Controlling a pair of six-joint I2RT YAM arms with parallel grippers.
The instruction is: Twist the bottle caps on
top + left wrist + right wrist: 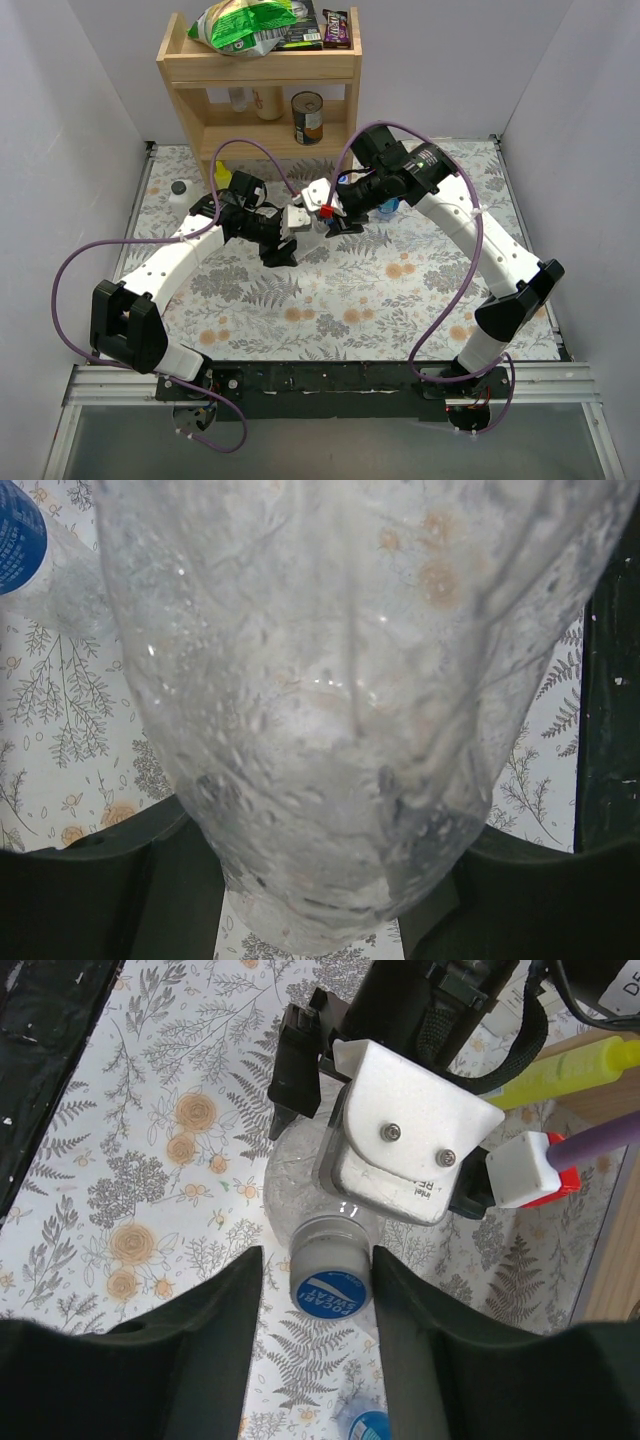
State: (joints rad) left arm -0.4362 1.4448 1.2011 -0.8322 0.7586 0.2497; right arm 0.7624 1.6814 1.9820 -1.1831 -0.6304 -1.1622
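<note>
Right hand [318,1260] astride cap [331,1290] atop bottle [292,1178]

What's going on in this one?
The left gripper is clamped on a clear bottle, with its neck pointed toward the right arm. The right gripper has its fingers on either side of the blue cap sitting on that neck, apparently to twist it on. Whether they are actually pinching the cap is unclear. A second, blue-labelled bottle is in view beside it, not being handled.
</note>
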